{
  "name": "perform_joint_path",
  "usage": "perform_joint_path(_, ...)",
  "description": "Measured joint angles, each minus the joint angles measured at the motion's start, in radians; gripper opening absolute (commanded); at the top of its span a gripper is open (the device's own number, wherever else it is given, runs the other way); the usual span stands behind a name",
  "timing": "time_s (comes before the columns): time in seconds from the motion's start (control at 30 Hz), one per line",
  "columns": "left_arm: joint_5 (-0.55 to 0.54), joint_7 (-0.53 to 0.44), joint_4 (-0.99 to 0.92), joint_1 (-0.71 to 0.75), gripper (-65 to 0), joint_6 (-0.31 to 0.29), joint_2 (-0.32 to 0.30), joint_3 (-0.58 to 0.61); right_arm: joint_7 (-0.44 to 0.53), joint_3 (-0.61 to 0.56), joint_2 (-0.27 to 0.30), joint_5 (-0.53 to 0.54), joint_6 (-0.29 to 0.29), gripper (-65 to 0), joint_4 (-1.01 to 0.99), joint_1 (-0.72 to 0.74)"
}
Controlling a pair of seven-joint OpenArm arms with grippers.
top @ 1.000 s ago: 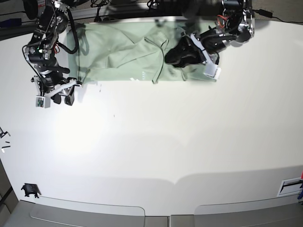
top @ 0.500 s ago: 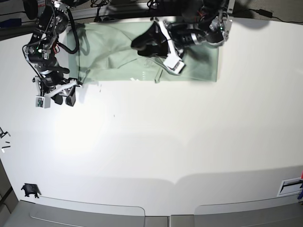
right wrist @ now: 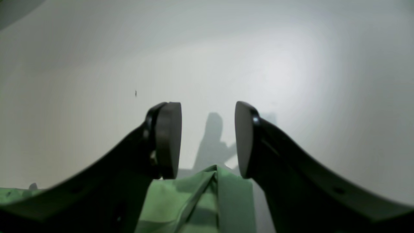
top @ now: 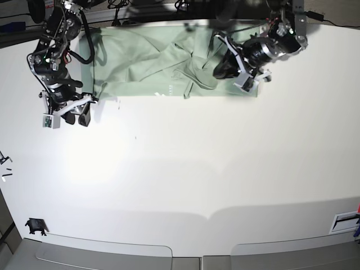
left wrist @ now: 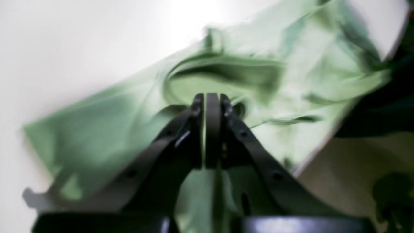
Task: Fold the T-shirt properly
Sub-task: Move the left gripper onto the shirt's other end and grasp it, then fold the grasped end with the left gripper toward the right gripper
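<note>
swung back rightward, the left end effector (top: 218, 71) is now pinched together over the t-shirt (top: 140, 62) — right one (right wrist: 207, 139) stays apart.

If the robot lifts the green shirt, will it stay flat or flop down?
Probably flop: the T-shirt lies in soft folds and wrinkles. It seems light and thin, bunching near the left end effector. It likely drags rather than slides whole.

2 black arms (top: 56, 62), red wiring, black jaw tips.

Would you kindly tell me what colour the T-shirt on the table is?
The T-shirt is a plain pale mint green, clearest in the base view.
</note>
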Motion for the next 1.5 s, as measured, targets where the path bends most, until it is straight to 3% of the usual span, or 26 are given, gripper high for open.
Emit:
perform_joint_path(0.43,0.083,-0.041,0.0,0.066,-65.0,0.009,0.002,0.0,0.0,0.0,0.0,0.026,0.004,-39.6,0.0,0.003)
perform_joint_path(0.73,0.084,-0.052,0.0,0.092,-65.0,0.009,0.002,0.0,0.0,0.0,0.0,0.026,0.004,-39.6,0.0,0.003)
perform_joint_path(0.9,0.168,-0.039,-0.005,0.113,-65.0,0.016,0.002,0.0,0.0,0.0,0.0,0.026,0.004,-39.6,0.0,0.006)
perform_joint_path(0.97,0.165,-0.057,-0.013,0.109,-65.0,0.063,0.002,0.0,0.0,0.0,0.0,0.026,0.004,-39.6,0.0,0.009)
perform_joint_path(1.07,0.156,-0.082,-0.075,0.104,-65.0,0.072,0.002,0.001,0.0,0.0,0.0,0.026,0.004,-39.6,0.0,0.011)
perform_joint_path(1.2,0.03,-0.093,-0.145,0.109,-65.0,0.072,-0.001,0.016,0.0,0.0,0.0,0.026,0.004,-39.6,0.0,0.009)
perform_joint_path(1.5,0.023,-0.094,-0.151,0.061,-65.0,0.077,0.0,0.216,-0.001,0.0,0.0,0.026,0.004,-39.6,0.0,0.009)
